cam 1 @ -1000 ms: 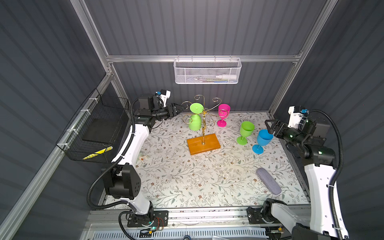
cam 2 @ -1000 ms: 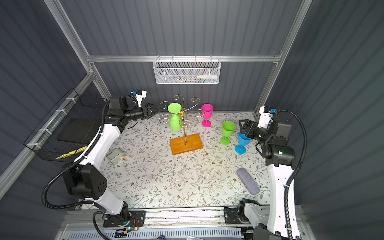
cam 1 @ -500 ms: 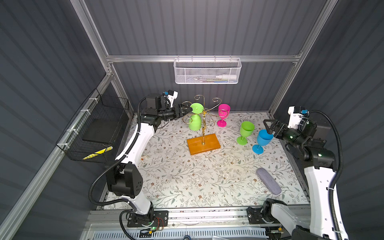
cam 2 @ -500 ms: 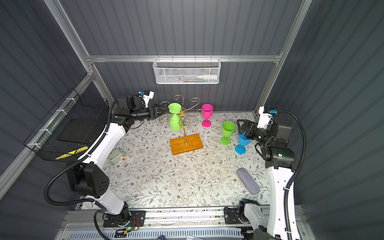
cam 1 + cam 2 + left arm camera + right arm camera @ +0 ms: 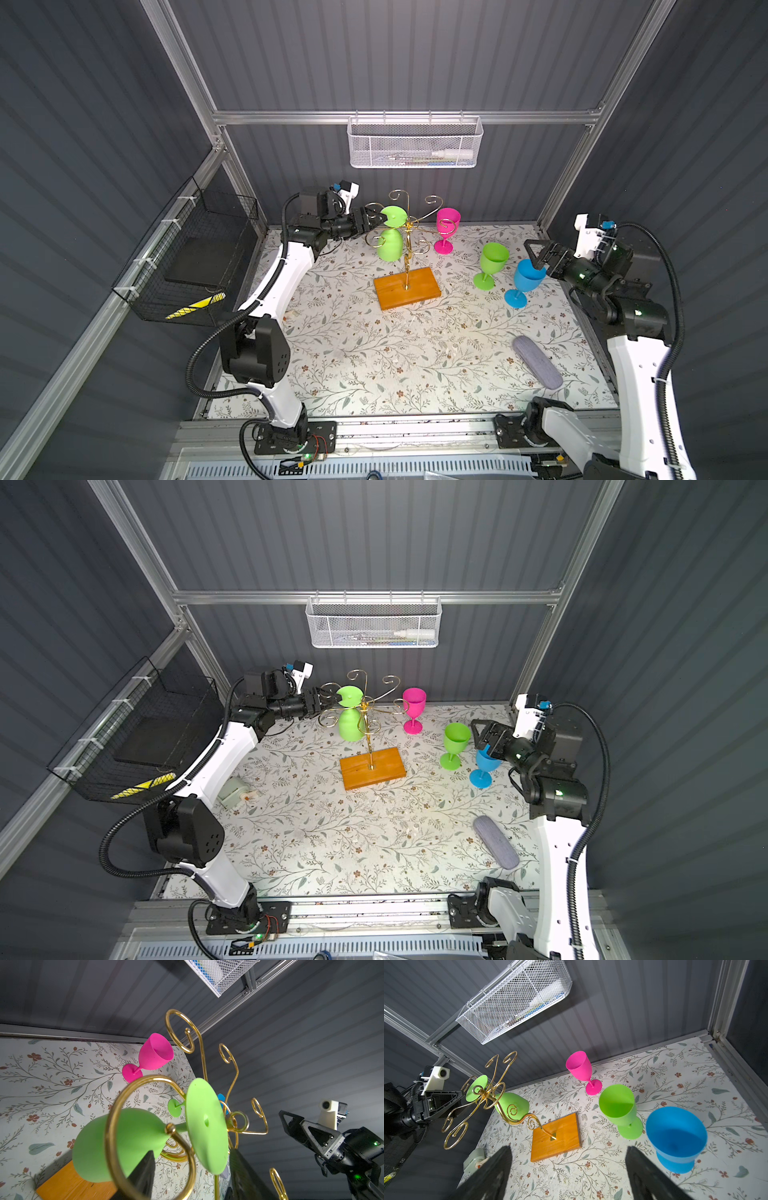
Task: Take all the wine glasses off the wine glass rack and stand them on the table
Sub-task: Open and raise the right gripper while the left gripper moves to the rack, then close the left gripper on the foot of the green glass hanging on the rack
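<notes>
Risk noted: left tool [image 5: 375, 218], jaws parted at the hanging green wine glass [image 5: 390, 248], may hook a scroll [image 5: 153, 1078] and topple the wine glass rack [image 5: 409, 289] on withdrawal; right tool [image 5: 536, 257] open, empty.

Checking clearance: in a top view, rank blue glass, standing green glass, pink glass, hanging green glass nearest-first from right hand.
1. blue glass, beside the right hand
2. standing green glass, farther left
3. pink glass, toward the back
4. hanging green glass, on rack

walls [image 5: 415, 54]: dark grey ribbed panels | frame [image 5: 291, 117]: aluminium | floor: floral mat [image 5: 395, 353] | white mesh basket [image 5: 415, 145] on back rail
</notes>
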You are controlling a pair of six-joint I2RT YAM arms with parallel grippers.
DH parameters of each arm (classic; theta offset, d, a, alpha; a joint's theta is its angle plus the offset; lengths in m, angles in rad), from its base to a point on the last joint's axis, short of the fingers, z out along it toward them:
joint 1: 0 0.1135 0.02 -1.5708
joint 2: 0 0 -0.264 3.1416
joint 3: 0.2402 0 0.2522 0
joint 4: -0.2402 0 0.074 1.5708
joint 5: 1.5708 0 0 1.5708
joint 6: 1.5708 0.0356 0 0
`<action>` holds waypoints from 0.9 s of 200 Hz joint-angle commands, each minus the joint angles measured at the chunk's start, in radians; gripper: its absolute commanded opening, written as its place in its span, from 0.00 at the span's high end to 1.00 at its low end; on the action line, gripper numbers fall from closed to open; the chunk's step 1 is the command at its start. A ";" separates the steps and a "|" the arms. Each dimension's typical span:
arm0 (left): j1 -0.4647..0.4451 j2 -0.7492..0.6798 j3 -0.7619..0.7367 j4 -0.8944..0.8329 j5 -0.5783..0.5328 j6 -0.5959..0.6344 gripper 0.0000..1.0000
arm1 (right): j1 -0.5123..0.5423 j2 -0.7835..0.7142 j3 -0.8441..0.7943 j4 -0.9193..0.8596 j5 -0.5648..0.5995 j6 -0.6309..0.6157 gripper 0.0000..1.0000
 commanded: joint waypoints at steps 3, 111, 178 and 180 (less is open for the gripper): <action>-0.011 0.017 0.036 0.032 0.000 -0.012 0.42 | 0.005 -0.015 -0.014 0.027 -0.024 0.008 0.12; -0.026 0.050 0.058 0.051 0.004 -0.045 0.58 | 0.004 -0.016 -0.036 0.036 -0.036 0.013 0.09; -0.025 0.050 0.072 0.047 0.024 -0.058 0.76 | 0.004 -0.018 -0.044 0.051 -0.037 0.017 0.08; -0.025 0.051 0.072 0.046 0.024 -0.059 0.77 | 0.005 -0.018 -0.045 0.052 -0.037 0.018 0.08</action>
